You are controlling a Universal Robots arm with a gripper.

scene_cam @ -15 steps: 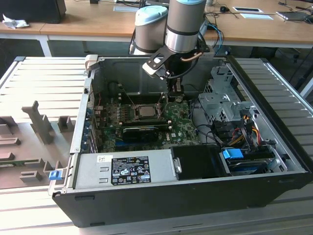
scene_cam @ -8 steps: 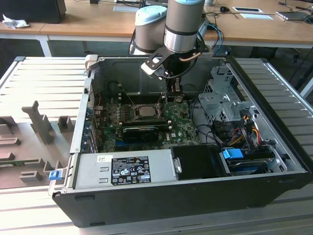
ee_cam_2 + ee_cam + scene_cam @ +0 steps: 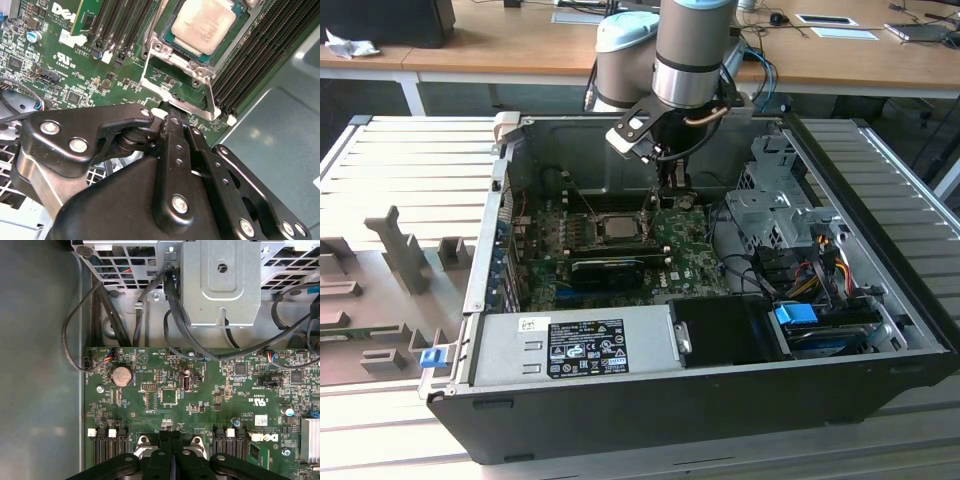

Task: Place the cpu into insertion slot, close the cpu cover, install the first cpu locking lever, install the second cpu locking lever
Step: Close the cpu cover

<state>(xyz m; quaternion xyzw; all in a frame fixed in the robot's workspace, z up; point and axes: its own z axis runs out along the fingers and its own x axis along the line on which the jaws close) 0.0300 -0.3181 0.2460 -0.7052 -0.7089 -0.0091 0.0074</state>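
The cpu (image 3: 202, 25) sits socketed, just beyond the end effector (image 3: 172, 116).

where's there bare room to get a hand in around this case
Bare: the grey case panel beside the motherboard edge, and the ridged table on the exterior view's right. Crowded: the cabled drive cage and around the gripper at the cpu cover.

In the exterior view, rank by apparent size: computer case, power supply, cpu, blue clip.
1. computer case
2. power supply
3. cpu and blue clip: these look alike, and the clip lies nearer the camera, so unranked.
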